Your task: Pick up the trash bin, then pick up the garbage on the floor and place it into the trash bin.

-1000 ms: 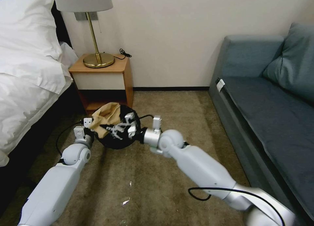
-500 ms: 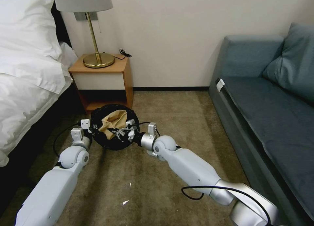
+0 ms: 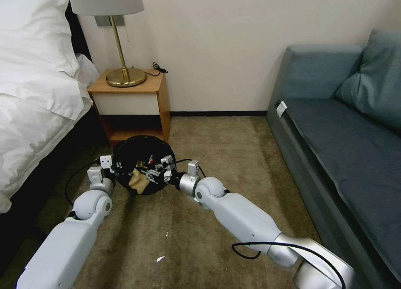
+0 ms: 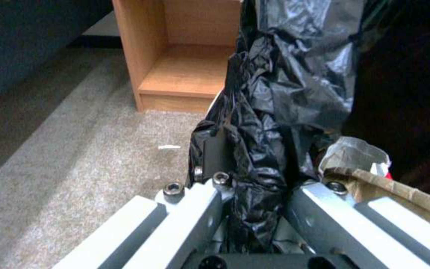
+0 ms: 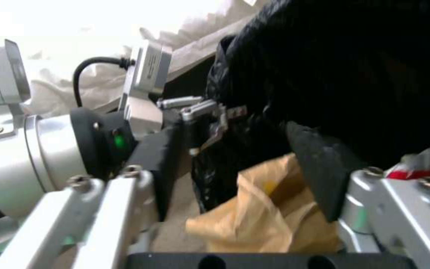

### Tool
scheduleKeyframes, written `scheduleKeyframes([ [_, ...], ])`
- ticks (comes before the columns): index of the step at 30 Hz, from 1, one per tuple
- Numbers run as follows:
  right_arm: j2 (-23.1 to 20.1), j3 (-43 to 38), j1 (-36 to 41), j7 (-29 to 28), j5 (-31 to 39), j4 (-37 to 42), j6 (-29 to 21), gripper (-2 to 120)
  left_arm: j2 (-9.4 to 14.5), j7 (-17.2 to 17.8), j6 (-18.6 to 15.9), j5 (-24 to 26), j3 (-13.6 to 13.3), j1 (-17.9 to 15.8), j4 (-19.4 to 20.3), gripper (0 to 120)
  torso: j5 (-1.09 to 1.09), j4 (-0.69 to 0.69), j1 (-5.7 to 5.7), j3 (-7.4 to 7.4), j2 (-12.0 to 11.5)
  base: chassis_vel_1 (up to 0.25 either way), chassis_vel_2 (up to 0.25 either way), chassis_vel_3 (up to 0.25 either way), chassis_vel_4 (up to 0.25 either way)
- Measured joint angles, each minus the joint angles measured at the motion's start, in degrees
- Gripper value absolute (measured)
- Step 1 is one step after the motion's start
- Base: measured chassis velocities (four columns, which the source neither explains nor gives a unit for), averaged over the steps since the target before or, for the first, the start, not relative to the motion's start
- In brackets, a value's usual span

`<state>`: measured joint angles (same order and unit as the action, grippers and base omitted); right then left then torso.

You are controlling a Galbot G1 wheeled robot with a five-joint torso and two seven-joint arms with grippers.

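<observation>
- You have the left gripper (image 4: 255,194) clamped on the black liner and rim of the trash bin (image 3: 140,153), on the side nearest the bed (image 3: 29,113).
- The bin sits low over the carpet (image 3: 217,155) just in front of the nightstand (image 3: 133,101), its mouth tipped toward you.
- Your right gripper (image 3: 156,172) is at the bin's mouth, jaws spread apart around the crumpled brown paper (image 5: 270,216).
- The paper hangs at the near rim, its long axis running roughly downward.
- A red-and-white packet (image 5: 411,168) shows just beside the paper inside the bin.
</observation>
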<state>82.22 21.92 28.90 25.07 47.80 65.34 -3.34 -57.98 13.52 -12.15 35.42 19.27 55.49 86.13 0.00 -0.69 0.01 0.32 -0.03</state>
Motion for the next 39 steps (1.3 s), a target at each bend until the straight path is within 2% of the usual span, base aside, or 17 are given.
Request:
scheduleKeyframes([
  [3,-0.06,-0.85,0.35,-0.96,-0.75,1.03,0.45,69,-0.37,0.81,-0.71,0.18,0.32,0.11,0.27,0,0.00,0.00,0.00,0.00,0.00,0.000,0.000,0.000,0.000],
  [5,0.27,-3.71,0.70,-2.08,-0.86,3.02,0.65,79,-1.12,3.24,-2.29,2.47,1.07,-0.39,0.37,0,0.00,0.00,0.00,0.00,0.00,0.000,0.000,0.000,0.000],
  [6,0.27,-3.71,0.70,-2.08,-0.86,3.02,0.65,79,-1.12,3.24,-2.29,2.47,1.07,-0.39,0.37,0,0.00,0.00,0.00,0.00,0.00,0.000,0.000,0.000,0.000],
  [9,0.73,-6.54,0.68,-2.52,-0.85,4.22,0.66,87,-2.17,5.30,-3.59,5.38,1.93,-1.33,0.34,0,0.01,0.02,0.00,0.00,0.00,0.000,0.000,0.000,0.000],
  [11,0.95,-10.10,0.13,-3.14,-0.69,5.40,0.66,98,-4.04,7.57,-4.89,9.50,2.94,-3.12,-0.16,0,0.01,0.00,0.00,0.00,0.00,0.000,0.000,0.000,0.000],
  [14,0.74,-12.24,-0.25,-3.61,-0.24,6.31,0.48,99,-5.27,9.00,-5.94,12.48,3.44,-4.65,-0.59,0,0.01,-0.01,0.00,0.00,0.00,0.000,0.000,0.000,0.000],
  [16,0.00,-15.52,-0.62,-3.78,0.05,7.08,0.06,100,-8.03,12.33,-8.69,17.83,4.67,-7.63,-1.70,0,0.02,-0.01,0.00,0.00,0.00,0.000,0.000,0.000,0.000],
  [19,-0.79,-17.45,-0.11,-3.77,0.15,7.71,-0.20,100,-10.49,15.76,-11.41,20.67,5.40,-9.71,-3.01,0,0.01,-0.01,0.00,0.00,0.00,0.000,0.000,0.000,0.000],
  [20,-0.79,-17.45,-0.11,-3.77,0.15,7.71,-0.20,100,-10.49,15.76,-11.41,20.67,5.40,-9.71,-3.01,0,0.01,-0.01,0.00,0.00,0.00,0.000,0.000,0.000,0.000],
  [22,-1.84,-18.55,1.66,-3.60,-0.08,8.56,-0.25,100,-12.66,20.70,-14.73,23.77,6.16,-11.69,-4.24,0,0.02,-0.02,0.00,0.01,0.00,0.000,0.000,0.000,0.000],
  [23,-1.84,-18.55,1.66,-3.60,-0.08,8.56,-0.25,100,-12.66,20.70,-14.73,23.77,6.16,-11.69,-4.24,0,0.02,-0.02,0.00,0.01,0.00,0.000,0.000,0.000,0.000],
  [25,-2.58,-19.61,3.47,-3.21,-0.94,9.15,-0.26,100,-14.53,28.73,-18.97,29.83,7.00,-13.65,-4.64,0,0.02,-0.01,0.00,0.01,0.00,0.000,0.000,0.000,0.000],
  [26,-2.58,-19.61,3.47,-3.21,-0.94,9.15,-0.26,100,-14.53,28.73,-18.97,29.83,7.00,-13.65,-4.64,0,0.02,-0.01,0.00,0.01,0.00,0.000,0.000,0.000,0.000],
  [28,-3.02,-20.83,4.80,-2.95,-1.54,9.67,-0.32,100,-15.28,33.66,-20.45,33.90,7.57,-15.03,-4.84,0,0.01,-0.02,0.00,0.01,0.00,0.000,0.000,0.000,0.000],
  [31,-3.21,-21.43,5.34,-2.85,-1.88,10.08,-0.48,100,-15.71,35.15,-20.48,35.93,8.48,-15.83,-5.04,0,0.02,0.00,0.00,0.01,0.00,0.000,0.000,0.000,0.000],
  [33,-3.27,-22.48,6.11,-2.83,-2.24,10.82,-0.85,100,-16.73,36.98,-20.39,37.92,10.35,-17.17,-6.24,0,0.02,-0.01,0.00,0.00,0.00,0.000,0.000,0.000,0.000],
  [39,-3.09,-23.49,7.15,-3.12,-2.92,11.49,-1.13,100,-15.63,38.48,-20.63,38.13,12.26,-16.99,-8.50,0,0.01,0.00,0.00,0.00,0.00,0.000,0.000,0.000,0.000],
])
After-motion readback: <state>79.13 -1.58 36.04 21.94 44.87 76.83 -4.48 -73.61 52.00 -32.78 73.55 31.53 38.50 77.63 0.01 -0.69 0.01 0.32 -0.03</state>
